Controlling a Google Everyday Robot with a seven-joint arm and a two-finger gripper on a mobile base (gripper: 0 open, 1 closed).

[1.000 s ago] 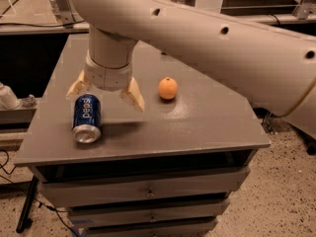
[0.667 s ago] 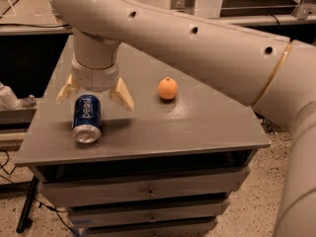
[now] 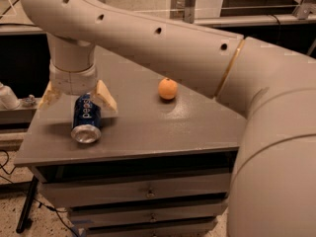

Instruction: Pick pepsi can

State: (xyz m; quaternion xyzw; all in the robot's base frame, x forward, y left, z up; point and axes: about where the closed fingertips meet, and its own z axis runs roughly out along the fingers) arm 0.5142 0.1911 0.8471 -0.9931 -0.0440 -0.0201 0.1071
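The pepsi can (image 3: 87,118), dark blue with white lettering and a silver end towards me, lies on its side near the front left of the grey cabinet top (image 3: 163,127). My gripper (image 3: 79,98) hangs straight over it, open, with one tan finger on each side of the can's far end. The fingers (image 3: 106,96) straddle the can but do not press on it. An orange fruit (image 3: 168,89) sits to the right, well apart from the gripper.
My large beige arm crosses the view from the right and hides the cabinet's back and right side. The cabinet has drawers below its front edge. A white bottle (image 3: 7,97) stands on a lower surface at the far left.
The gripper has moved left and down, from beside and behind the can to astride its far end. The can and the orange have not moved.
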